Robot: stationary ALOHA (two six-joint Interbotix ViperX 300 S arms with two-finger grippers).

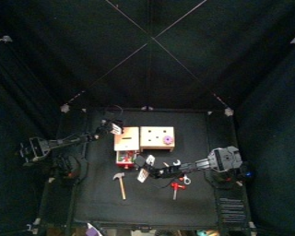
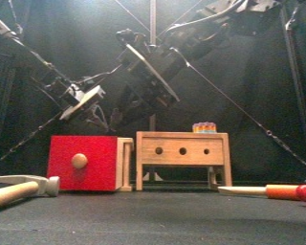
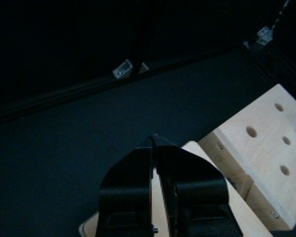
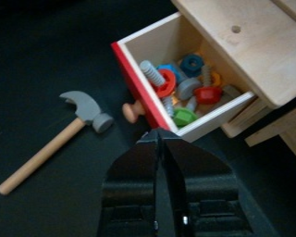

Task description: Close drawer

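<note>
Red front: the drawer [image 4: 176, 79] is pulled well out of its tan box [image 4: 255, 42], red panel w/ round knob facing you in the front view, left of centre on the worktop [image 2: 156, 215].
Contents: you can see coloured plastic bits, nuts & bolts by the look, heaped inside in the right wrist view. Drawer's clearly open.
Right hand: your right hand [image 4: 161, 139] hangs above the red front edge, jaws pressed together, nothing between them. Looks lined up for a push, not a grab.
Left hand: left hand [image 3: 154, 148] sits over by the far side of the boxes, jaws clenched too, holding nothing. Prob. idle, or there to brace.
Second box: the box on legs w/ three holes [image 2: 182, 150] stands just beside the drawer's box, on its right from the front.
Hammer: wooden-handled hammer [image 4: 58, 134] lies on the worktop near the drawer's red front, close to your right hand's path.
Risk 1: push off-centre & the drawer could skew and jam in its box.
Risk 2: nothing pins the box that I can see; a hard shove may slide the whole box back instead of closing it.
Risk 3: a bit sticking up over the rim could catch on the box's opening.
Risk 4: come in low & you clip the hammer head.
</note>
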